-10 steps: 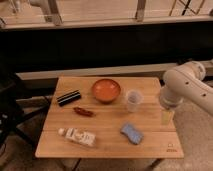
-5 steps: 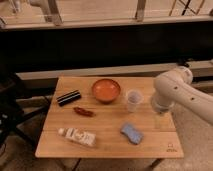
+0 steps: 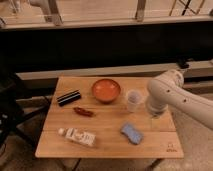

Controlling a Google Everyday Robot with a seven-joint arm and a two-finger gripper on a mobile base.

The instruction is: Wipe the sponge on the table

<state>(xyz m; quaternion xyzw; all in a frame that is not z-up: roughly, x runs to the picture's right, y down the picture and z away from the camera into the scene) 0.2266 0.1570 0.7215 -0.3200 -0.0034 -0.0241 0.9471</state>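
Note:
The light-blue sponge (image 3: 131,133) lies flat on the wooden slatted table (image 3: 107,148), near the front right, with nothing touching it. My white arm reaches in from the right. Its gripper (image 3: 155,118) hangs over the table's right side, just right of the clear cup (image 3: 133,100) and above and to the right of the sponge. The gripper holds nothing, and the bulky arm hides most of it.
An orange bowl (image 3: 106,90) stands at the back middle. A black oblong object (image 3: 69,97) and a small red item (image 3: 83,111) lie to the left. A white labelled bottle (image 3: 77,136) lies at the front left. A dark chair (image 3: 10,117) stands left of the table.
My arm has shifted slightly left and down over the table's right side, and it now hangs over the table beside the cup. The objects on the table have not moved.

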